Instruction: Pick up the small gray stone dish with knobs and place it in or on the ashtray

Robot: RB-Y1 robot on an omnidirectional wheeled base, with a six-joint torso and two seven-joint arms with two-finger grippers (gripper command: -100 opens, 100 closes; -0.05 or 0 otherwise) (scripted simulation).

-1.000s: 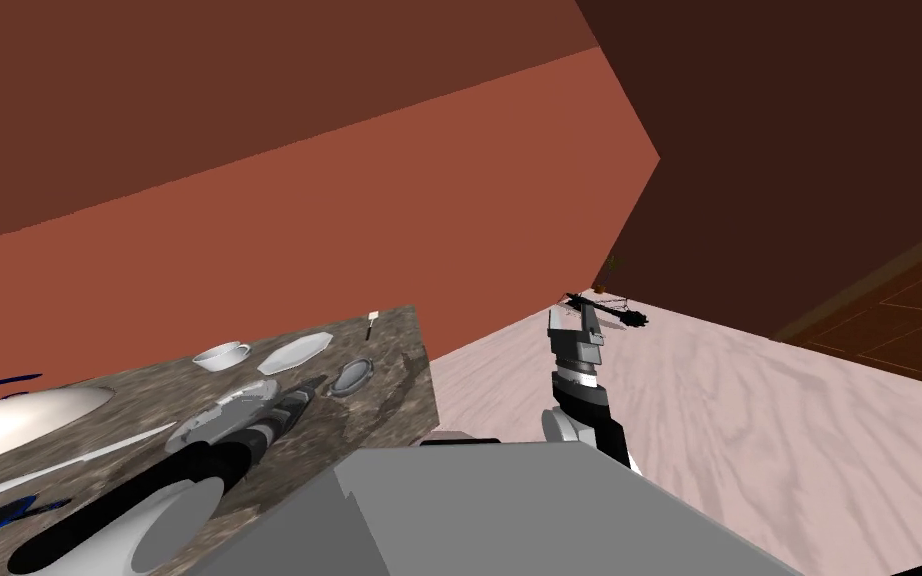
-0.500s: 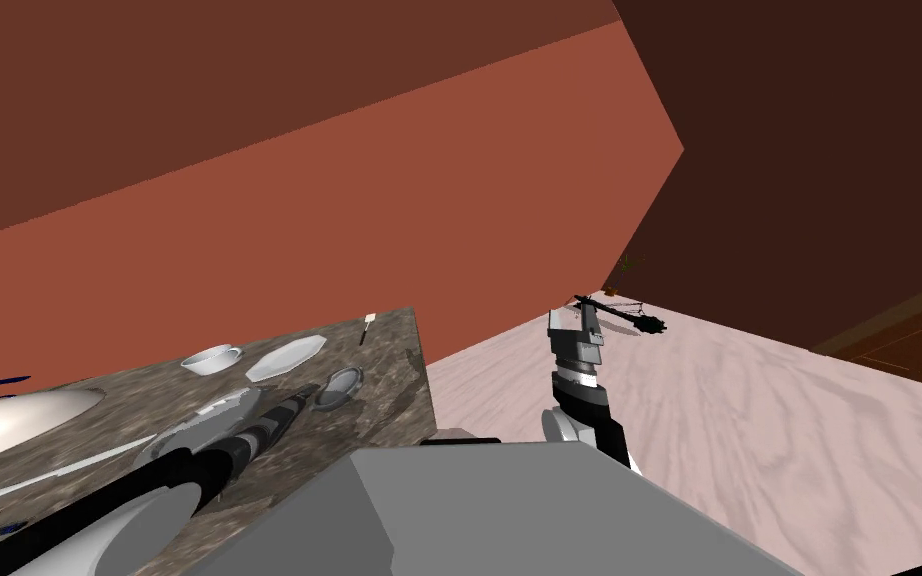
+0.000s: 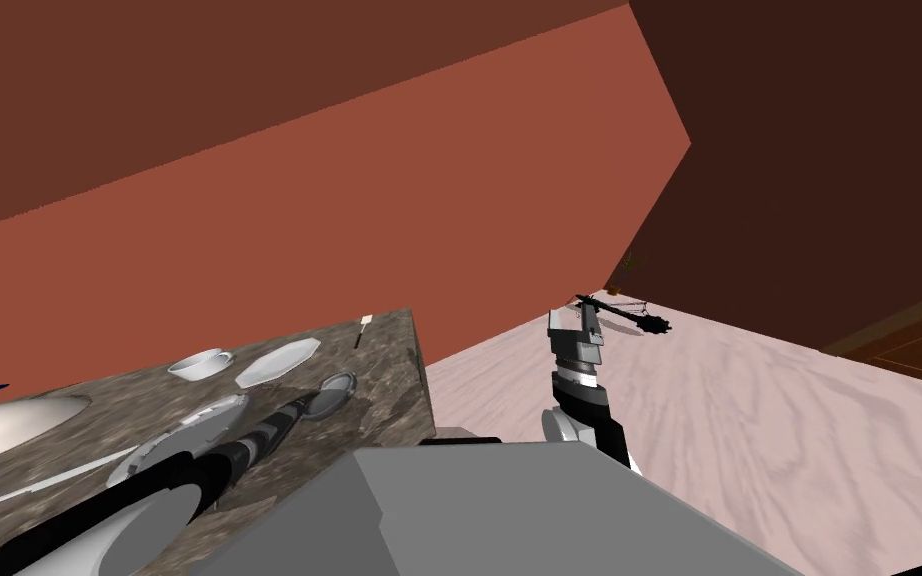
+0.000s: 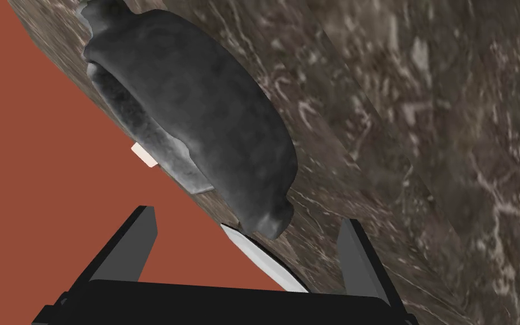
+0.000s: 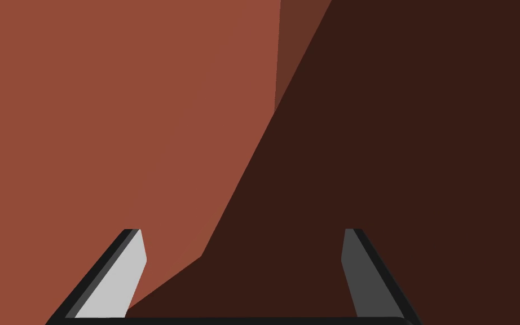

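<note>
You have small dark grey dish [image 4: 197,124] on marbled bench [image 4: 422,113], just ahead of left gripper [image 4: 247,217]. Gripper wide open, holding nothing. Nearest knob shows between its fingers. Dish looks like stone: likely heavy, hard, slippery, could chip. Pinch across rim, not round knob. Right gripper [image 5: 242,231] open, empty, off to side.

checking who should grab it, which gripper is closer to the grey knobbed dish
Left. The left gripper is open right at the grey knobbed dish; the right gripper hangs beyond the table.
</note>
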